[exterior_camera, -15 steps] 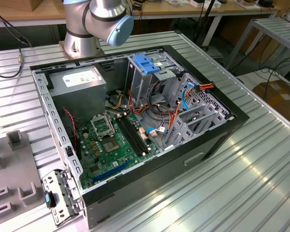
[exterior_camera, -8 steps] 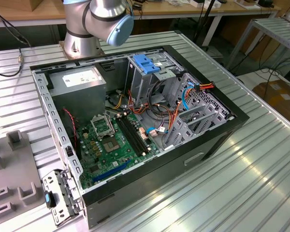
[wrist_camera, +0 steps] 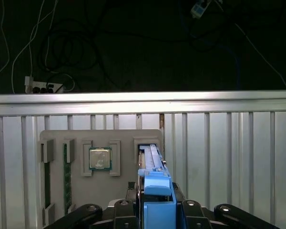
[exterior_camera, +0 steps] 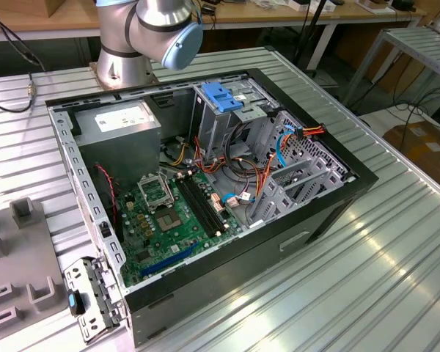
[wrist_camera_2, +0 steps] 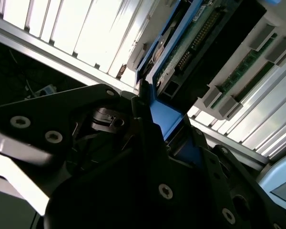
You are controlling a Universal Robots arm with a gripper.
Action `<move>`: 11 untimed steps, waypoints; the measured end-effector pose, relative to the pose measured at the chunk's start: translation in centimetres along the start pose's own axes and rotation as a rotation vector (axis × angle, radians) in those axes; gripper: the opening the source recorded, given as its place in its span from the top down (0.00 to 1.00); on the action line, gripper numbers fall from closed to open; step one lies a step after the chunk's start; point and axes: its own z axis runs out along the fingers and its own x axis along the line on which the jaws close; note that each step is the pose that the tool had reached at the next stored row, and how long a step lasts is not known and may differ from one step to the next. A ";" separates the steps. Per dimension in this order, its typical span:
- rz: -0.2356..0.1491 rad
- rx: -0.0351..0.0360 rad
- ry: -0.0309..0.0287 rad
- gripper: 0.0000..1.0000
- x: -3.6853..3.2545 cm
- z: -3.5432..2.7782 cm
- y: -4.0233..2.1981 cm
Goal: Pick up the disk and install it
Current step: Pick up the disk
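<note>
Blue-framed disk (wrist_camera: 151,157) stands on edge in the grey tray (wrist_camera: 124,138), long axis straight out from the gripper (wrist_camera: 157,205). Jaws narrow, clamping its end tab.

Gripper (wrist_camera: 155,210) sits over a ribbed aluminium table (wrist_camera: 229,157); the slats glare under strong light. Past the table edge beyond the gripper there's dark floor (wrist_camera: 143,28) with a white power strip (wrist_camera: 43,87) and loose cables (wrist_camera: 71,47). In the exterior view, a wooden bench (exterior_camera: 279,18) runs along the back. A second slatted metal table (exterior_camera: 418,44) stands at the exterior view's right, with a cardboard box (exterior_camera: 425,143) on the floor near it.
</note>
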 end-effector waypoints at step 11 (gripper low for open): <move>0.000 -0.0001 -0.0005 0.63 -0.01 -2.04 -0.01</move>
